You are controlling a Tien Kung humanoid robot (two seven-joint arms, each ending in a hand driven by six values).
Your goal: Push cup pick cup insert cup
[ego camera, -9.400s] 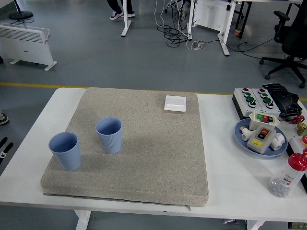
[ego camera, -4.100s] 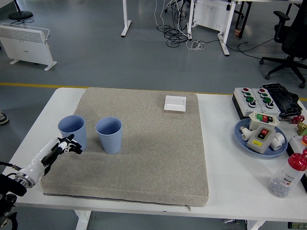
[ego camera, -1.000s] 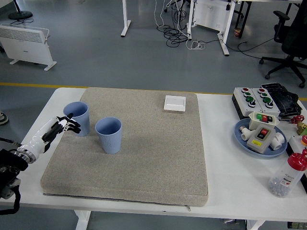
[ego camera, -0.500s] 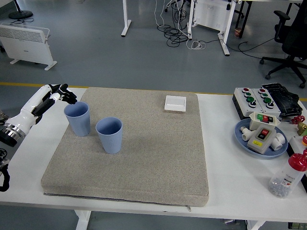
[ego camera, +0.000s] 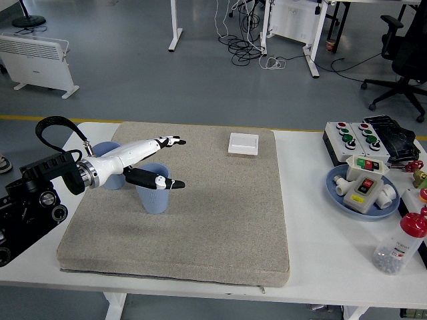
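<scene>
Two light blue ribbed cups stand upright on the beige mat [ego camera: 213, 220], close together at its left side. The right cup [ego camera: 154, 199] is nearer to me. The left cup [ego camera: 107, 148] stands just behind and left of it, partly hidden by my forearm. My left hand [ego camera: 175, 162] reaches in from the left across both cups and hovers over the right cup's rim. It is open, with the fingers [ego camera: 172, 141] stretched out and the thumb spread below, and it holds nothing. The right arm is out of view.
A small white switch box [ego camera: 243, 143] lies at the mat's far edge. At the right stand a button box [ego camera: 351, 136], a blue plate [ego camera: 339, 191] with parts and a bottle with a red cap [ego camera: 401, 246]. My black left forearm is over the left table edge.
My left arm has swung from the mat's far left corner to the right, across the cups, and the hand has spread open over the right cup. The right cup has stayed in place; the left cup has moved further back.
</scene>
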